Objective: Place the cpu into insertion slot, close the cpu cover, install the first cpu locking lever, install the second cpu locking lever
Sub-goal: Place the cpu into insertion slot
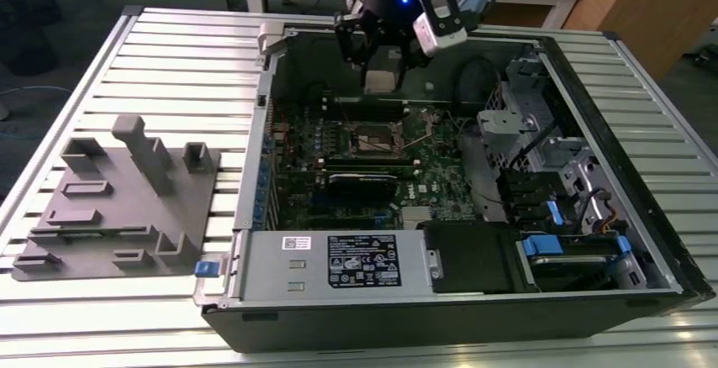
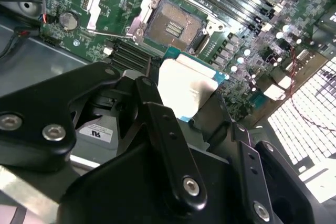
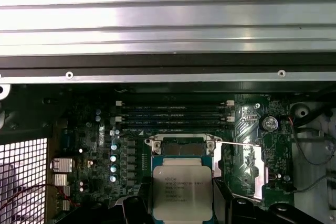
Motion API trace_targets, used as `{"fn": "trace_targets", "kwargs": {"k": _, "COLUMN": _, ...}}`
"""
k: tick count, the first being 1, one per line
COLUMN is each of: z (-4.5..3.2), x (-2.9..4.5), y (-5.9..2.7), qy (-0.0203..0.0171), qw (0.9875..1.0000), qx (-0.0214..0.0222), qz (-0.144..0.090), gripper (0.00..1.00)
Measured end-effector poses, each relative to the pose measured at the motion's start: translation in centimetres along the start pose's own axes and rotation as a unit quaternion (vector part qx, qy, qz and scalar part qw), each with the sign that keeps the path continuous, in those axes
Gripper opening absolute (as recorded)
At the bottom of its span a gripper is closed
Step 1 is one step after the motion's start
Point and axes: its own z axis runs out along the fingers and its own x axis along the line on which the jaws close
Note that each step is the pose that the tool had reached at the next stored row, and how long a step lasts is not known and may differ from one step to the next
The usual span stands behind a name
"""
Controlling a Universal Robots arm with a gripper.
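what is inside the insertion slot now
Nothing sits in the insertion slot: the second wrist view shows its bare dark contact field. The cpu is held off it in the end effector. In the first wrist view the cpu hides most of it.

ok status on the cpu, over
gripper shut on cpu, hanging above the board. slot bare, cover flipped open beside it. path down to slot looks clear.
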Motion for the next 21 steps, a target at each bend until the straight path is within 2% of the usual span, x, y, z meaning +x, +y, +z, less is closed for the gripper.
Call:
{"fn": "trace_targets", "kwargs": {"k": 10, "z": 1.53, "x": 0.29, "y": -0.15, "qy": 0.0001, "qw": 1.0, "qx": 0.0001, "qz": 0.0, "gripper": 0.54}}
{"fn": "trace_targets", "kwargs": {"k": 21, "z": 1.81, "x": 0.31, "y": -0.18, "qy": 0.0, "qw": 1.0, "qx": -0.0003, "qz": 0.0, "gripper": 0.54}}
